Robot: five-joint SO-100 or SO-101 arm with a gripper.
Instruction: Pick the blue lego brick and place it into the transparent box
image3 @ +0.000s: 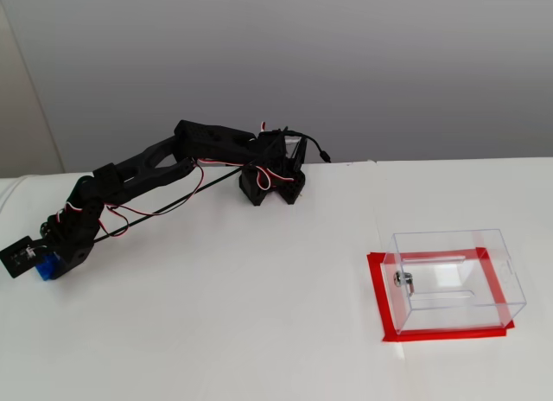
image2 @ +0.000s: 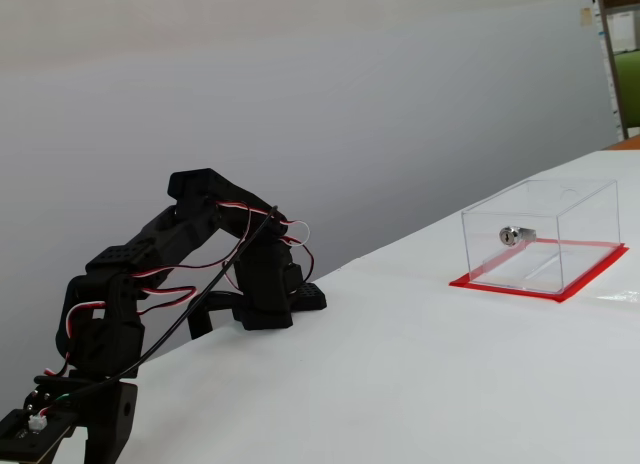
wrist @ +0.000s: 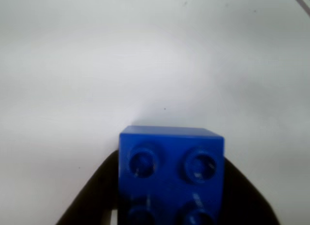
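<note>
**A:** Start with the wrist view. How many things do you count?

**B:** One blue lego brick [wrist: 172, 174], filling the lower middle of the frame, studded face toward the lens; four studs show, the lower two cut by the bottom edge. Behind it only the white table [wrist: 145, 55].

**A:** And the claw?

**B:** The gripper [wrist: 169, 191] shows as two dark fingers, one at the brick's left side and one at its right, both pressed against it. The jaws are parted only as wide as the brick and clamp it.

**A:** Next, the fixed view from the side.

**B:** One black arm [image2: 160, 264] at the lower left, folded down toward the bottom left corner. One transparent box [image2: 545, 234] at the right, on a red base, with one silver lock [image2: 514, 235] on its near wall. The brick and the claw tips are hidden here, so I cannot tell the grip from this view.

**A:** And the other fixed view?

**B:** Again one arm, reaching from the upper middle down to the left edge. At its tip, one spot of blue: the brick [image3: 41, 270], low at the far left, right at the tabletop, with the gripper [image3: 43, 264] around it. One clear box [image3: 454, 276] at the lower right, with one lock [image3: 403, 280], well apart from the brick. The box holds nothing loose.
</note>
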